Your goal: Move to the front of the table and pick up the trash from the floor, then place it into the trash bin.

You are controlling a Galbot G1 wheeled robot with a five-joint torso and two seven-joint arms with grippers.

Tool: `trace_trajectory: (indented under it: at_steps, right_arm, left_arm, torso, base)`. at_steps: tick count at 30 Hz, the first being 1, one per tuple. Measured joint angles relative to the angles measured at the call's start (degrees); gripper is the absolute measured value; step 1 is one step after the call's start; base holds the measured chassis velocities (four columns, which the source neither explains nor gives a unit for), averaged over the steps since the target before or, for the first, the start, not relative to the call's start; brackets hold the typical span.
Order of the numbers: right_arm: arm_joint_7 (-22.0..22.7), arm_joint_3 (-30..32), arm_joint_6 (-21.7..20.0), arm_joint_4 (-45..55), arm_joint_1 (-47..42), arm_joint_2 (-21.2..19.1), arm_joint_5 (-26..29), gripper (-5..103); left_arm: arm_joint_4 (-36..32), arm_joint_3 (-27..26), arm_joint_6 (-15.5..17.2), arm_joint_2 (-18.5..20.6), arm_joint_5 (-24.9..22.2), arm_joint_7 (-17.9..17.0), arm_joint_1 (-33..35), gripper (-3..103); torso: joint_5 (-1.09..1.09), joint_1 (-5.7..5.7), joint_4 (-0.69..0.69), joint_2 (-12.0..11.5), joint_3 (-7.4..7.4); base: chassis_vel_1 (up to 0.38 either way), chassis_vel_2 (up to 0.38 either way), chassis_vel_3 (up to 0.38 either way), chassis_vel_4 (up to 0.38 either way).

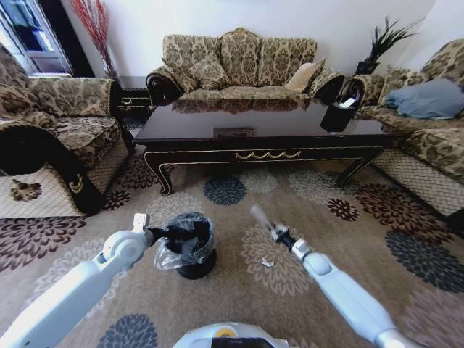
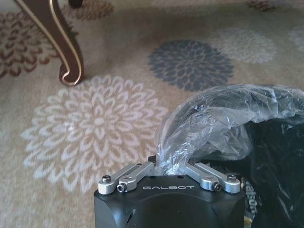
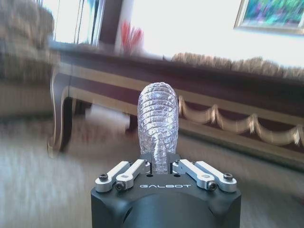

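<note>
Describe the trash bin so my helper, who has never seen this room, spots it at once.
Start at the long dark coffee table with gold trim. On the flowered carpet before its left end stands the trash bin, small, round, black. Its crinkly clear plastic liner, gripped by the left pincer, sets it apart from the boxy black holder on the table.

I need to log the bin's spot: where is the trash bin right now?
In the head view the trash bin stands on the carpet in front of the table, left of centre, with the left end effector gripping its plastic liner.

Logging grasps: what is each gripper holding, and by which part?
Right gripper: clear crushed bottle, by one end. Left gripper: bag at the bin's rim.
</note>
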Motion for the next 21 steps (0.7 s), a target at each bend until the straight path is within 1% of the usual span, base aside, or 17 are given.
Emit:
trace_trajectory:
  at_steps: [1, 2, 3, 4, 5, 6, 7, 8, 9, 11, 12, 13, 14, 18, 21]
  right_arm:
    - [0.00, 0.00, 0.00, 0.00, 0.00, 0.00, 0.00, 15]
    - [2.51, 0.58, -2.29, 7.60, -0.27, -0.94, 3.84, 15]
    - [4.02, 1.00, -3.23, 11.11, -0.80, -1.24, 5.40, 15]
    - [7.31, 1.68, -4.94, 17.11, -2.13, -1.48, 8.59, 15]
    - [7.31, 1.68, -4.94, 17.11, -2.13, -1.48, 8.59, 15]
    - [10.23, 2.02, -6.08, 21.84, -3.39, -1.50, 12.16, 15]
    - [12.05, 2.21, -6.75, 24.74, -4.23, -1.39, 14.40, 15]
    - [14.44, 2.40, -7.69, 29.44, -5.94, -1.06, 16.96, 15]
    - [14.44, 2.40, -7.69, 29.44, -5.94, -1.06, 16.96, 15]
    - [15.74, 2.64, -8.36, 33.07, -8.03, -0.84, 17.79, 15]
    - [16.17, 2.70, -8.75, 35.11, -9.91, -0.68, 17.78, 15]
    - [16.38, 2.77, -8.89, 36.51, -12.38, -0.57, 16.54, 15]
    - [16.38, 2.77, -8.89, 36.51, -12.38, -0.57, 16.54, 15]
    - [15.81, 2.45, -8.73, 37.86, -17.41, -0.41, 12.60, 15]
    - [15.45, 2.05, -8.54, 38.06, -18.78, -0.20, 11.45, 15]
  left_arm:
    - [0.00, 0.00, 0.00, 0.00, 0.00, 0.00, 0.00, 4]
    - [0.17, 3.40, -1.25, 0.24, 0.73, 0.95, -2.79, 4]
    - [0.56, 5.20, -1.67, 0.07, 0.76, 1.41, -4.50, 4]
    - [1.53, 8.26, -2.40, -0.89, 0.73, 1.92, -8.06, 4]
    - [1.53, 8.26, -2.40, -0.89, 0.73, 1.92, -8.06, 4]
    - [2.57, 10.63, -2.93, -2.22, 0.74, 2.19, -11.02, 4]
    - [3.22, 12.16, -3.38, -3.30, 0.72, 2.36, -12.75, 4]
    - [4.57, 14.86, -4.42, -5.72, 0.58, 2.67, -15.54, 4]
    - [4.57, 14.86, -4.42, -5.72, 0.58, 2.67, -15.54, 4]
    - [5.79, 17.50, -5.08, -8.18, 0.46, 2.58, -17.86, 4]
    - [6.60, 19.71, -5.39, -9.70, 0.47, 2.26, -19.39, 4]
    - [7.54, 22.45, -5.49, -11.17, 0.56, 1.80, -21.06, 4]
    - [7.54, 22.45, -5.49, -11.17, 0.56, 1.80, -21.06, 4]
    - [9.83, 27.27, -5.38, -13.95, 0.01, 1.39, -22.94, 4]
    - [11.32, 28.36, -5.30, -15.03, 0.43, 0.85, -23.00, 4]
  torso:
    - [0.00, 0.00, 0.00, 0.00, 0.00]
    - [0.00, 0.00, 0.02, 0.00, 0.00]
    - [-0.02, 0.00, 0.02, 0.00, 0.00]
    - [-0.04, 0.00, -0.07, 0.00, 0.00]
    - [-0.04, 0.00, -0.07, 0.00, 0.00]
    - [0.00, 0.00, -0.10, 0.00, 0.00]
    - [0.01, 0.00, -0.11, 0.00, 0.00]
    - [0.00, 0.00, -0.12, 0.00, 0.00]
    - [0.00, 0.00, -0.12, 0.00, 0.00]
    - [-0.03, 0.00, -0.09, 0.00, 0.00]
    - [-0.02, 0.00, -0.11, 0.00, 0.00]
    - [-0.01, 0.00, -0.11, 0.00, 0.00]
    - [-0.01, 0.00, -0.11, 0.00, 0.00]
    - [0.00, 0.00, -0.08, 0.00, 0.00]
    - [-0.02, 0.00, -0.07, 0.00, 0.00]
  base:
    - [0.000, 0.000, 0.000, 0.000]
    - [0.000, 0.000, 0.000, 0.000]
    - [0.000, 0.000, 0.000, 0.000]
    - [0.000, 0.000, 0.000, 0.000]
    - [0.000, 0.000, 0.000, 0.000]
    - [0.000, 0.000, 0.000, 0.000]
    - [0.000, 0.000, 0.000, 0.000]
    - [0.000, 0.000, 0.000, 0.000]
    - [0.000, 0.000, 0.000, 0.000]
    - [0.000, 0.000, 0.000, 0.000]
    - [0.000, 0.000, 0.000, 0.000]
    - [0.000, 0.000, 0.000, 0.000]
    - [0.000, 0.000, 0.000, 0.000]
    - [0.000, 0.000, 0.000, 0.000]
    - [0.000, 0.000, 0.000, 0.000]
